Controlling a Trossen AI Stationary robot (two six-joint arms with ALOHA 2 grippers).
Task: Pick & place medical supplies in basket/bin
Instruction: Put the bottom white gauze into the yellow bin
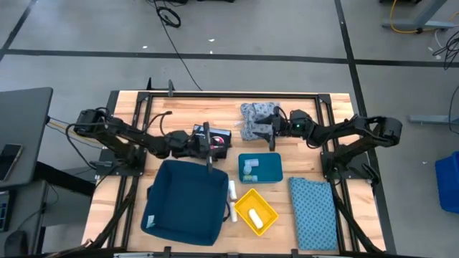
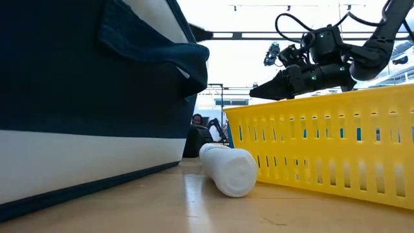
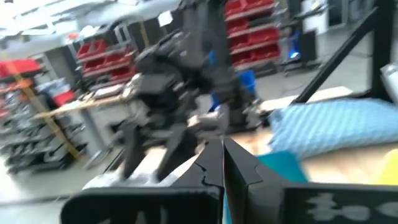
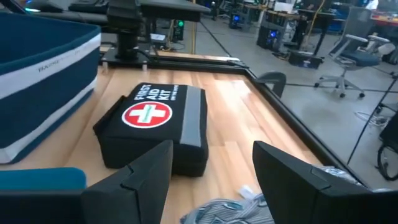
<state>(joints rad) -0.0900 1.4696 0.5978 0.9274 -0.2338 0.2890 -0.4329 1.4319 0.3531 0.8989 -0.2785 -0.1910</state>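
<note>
Right now the right gripper (image 4: 211, 171) hangs released over the grey-blue cloth bundle (image 4: 227, 211), apparently not touching it.

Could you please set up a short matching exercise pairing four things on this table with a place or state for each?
Things:
1. first aid kit
2. white roll
3. flat blue patterned cloth
4. right claw

Places or states:
A. open, above the grey-blue cloth bundle
B. between the dark blue bin and the yellow basket
C. near the table's right front edge
D. beside the left arm's claw

Pairs: 1-D, 2-B, 3-C, 4-A
</note>
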